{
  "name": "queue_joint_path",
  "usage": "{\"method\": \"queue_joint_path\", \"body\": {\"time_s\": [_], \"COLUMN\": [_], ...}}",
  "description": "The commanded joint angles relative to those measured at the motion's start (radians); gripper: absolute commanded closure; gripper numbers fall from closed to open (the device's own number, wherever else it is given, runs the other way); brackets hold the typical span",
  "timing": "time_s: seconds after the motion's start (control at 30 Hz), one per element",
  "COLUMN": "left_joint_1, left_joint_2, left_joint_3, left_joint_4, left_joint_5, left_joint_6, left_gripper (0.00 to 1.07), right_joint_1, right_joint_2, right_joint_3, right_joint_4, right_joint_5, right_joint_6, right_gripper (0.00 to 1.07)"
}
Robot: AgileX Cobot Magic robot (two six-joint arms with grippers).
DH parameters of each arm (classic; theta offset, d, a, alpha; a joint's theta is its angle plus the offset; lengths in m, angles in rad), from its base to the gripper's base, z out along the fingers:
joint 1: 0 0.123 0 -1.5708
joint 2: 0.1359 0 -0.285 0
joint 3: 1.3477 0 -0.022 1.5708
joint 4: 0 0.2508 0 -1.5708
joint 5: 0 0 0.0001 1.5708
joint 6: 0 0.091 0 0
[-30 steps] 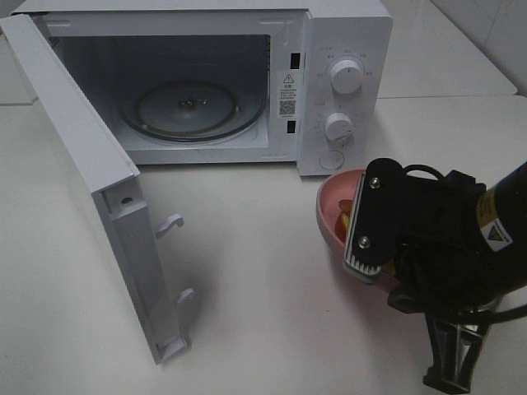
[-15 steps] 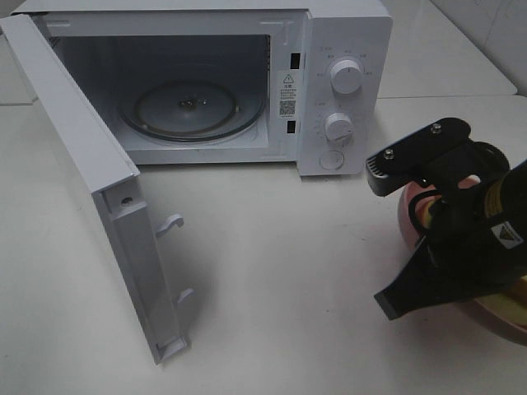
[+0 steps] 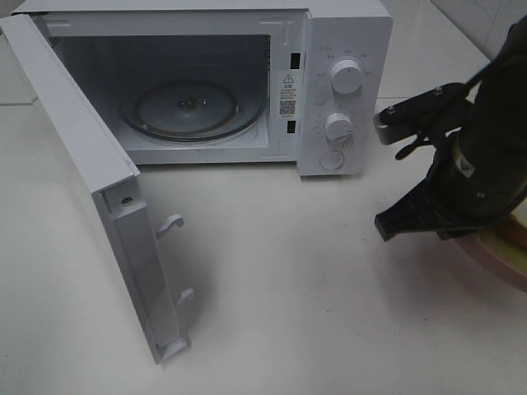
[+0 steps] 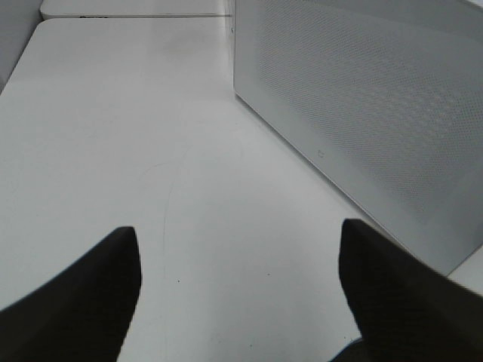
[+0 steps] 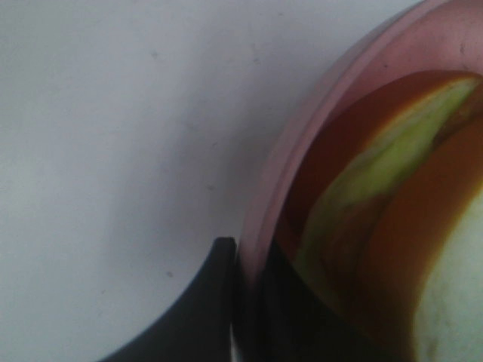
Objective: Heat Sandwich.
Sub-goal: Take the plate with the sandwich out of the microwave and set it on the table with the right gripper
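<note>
**Whites, a pink rim and two black claws**

The microwave [image 3: 222, 82] is white throughout, with white dials and a clear glass turntable [image 3: 193, 107] over a grey cavity; its side panel carries a fine dotted perforation pattern. The counter [image 3: 272, 280] is off-white. At 3 o'clock the plate [image 5: 302, 128] shows a dusty pink rim, and the sandwich [image 5: 377, 173] on it reads pale green, reddish-orange and cream. The right claw [image 5: 245, 302] and left claw [image 4: 241, 294] are matte black

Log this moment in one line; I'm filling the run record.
microwave: door open, turntable bare | right gripper: shut on pink plate rim, sandwich aboard | left gripper: open, empty
</note>
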Motion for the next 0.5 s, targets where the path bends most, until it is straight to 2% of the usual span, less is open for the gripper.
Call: {"method": "queue_joint_path", "body": {"time_s": [0.03,0.1,0.17,0.23,0.4,0.5], "left_joint_1": [0.003,0.003,0.003,0.003,0.003,0.003], "left_joint_2": [-0.006,-0.006,-0.006,-0.006,-0.006,-0.006], "left_joint_3": [0.000,0.000,0.000,0.000,0.000,0.000], "left_joint_4": [-0.006,-0.006,-0.006,-0.006,-0.006,-0.006], "left_joint_5": [-0.012,-0.012,-0.012,-0.012,-0.012,-0.012], "left_joint_6": [-0.006,-0.006,-0.006,-0.006,-0.006,-0.006], "left_gripper": [0.37,0.37,0.37,0.37,0.37,0.37], "right_joint_1": [-0.089,-0.168,-0.188,-0.255,-0.327,-0.341], "right_joint_2": [0.049,0.090,0.104,0.145,0.206,0.227], "right_joint_3": [-0.064,-0.110,-0.121,-0.149,-0.150,-0.150], "right_joint_4": [-0.038,-0.038,-0.038,-0.030,-0.020,-0.007], "right_joint_5": [0.019,0.016,0.015,0.011,-0.021,-0.052], "right_joint_6": [-0.021,-0.054,-0.057,-0.053,-0.050,-0.050], "right_gripper": [1.07,1.07,1.07,1.07,1.07,1.07]}}
